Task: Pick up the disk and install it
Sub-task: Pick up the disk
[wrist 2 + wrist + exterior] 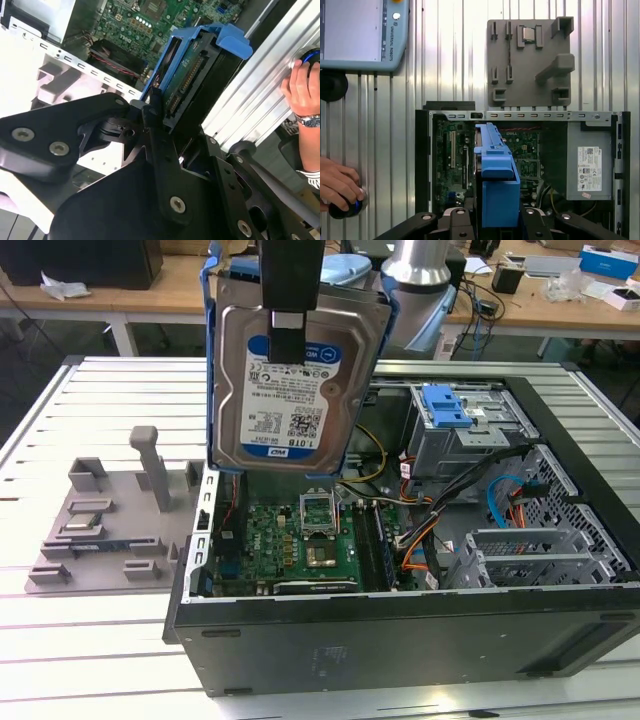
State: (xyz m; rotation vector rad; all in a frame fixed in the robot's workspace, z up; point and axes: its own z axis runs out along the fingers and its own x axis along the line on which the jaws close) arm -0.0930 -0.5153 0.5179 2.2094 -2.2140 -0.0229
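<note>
On the slatted bench (pixel 60 640), just off the case's end at the exterior view's left, lies a grey fixture plate (pixel 105 510) with upright posts. The case (pixel 400 645) lies open on the bench, its board (pixel 300 535) facing up. Above the board end of the case hangs the disk (pixel 295 390), upright, with its label toward the exterior camera and its blue frame wrapping the edges. It is clear of the bench. The jaws are clenched on the disk from above. Toward the exterior view's right, inside the case, sits the drive cage (pixel 455 455) with a blue latch (pixel 445 405) on top. In both wrist views a hand (pixel 337 187) rests on a small dark button (pixel 347 207) on the bench beside the case.
</note>
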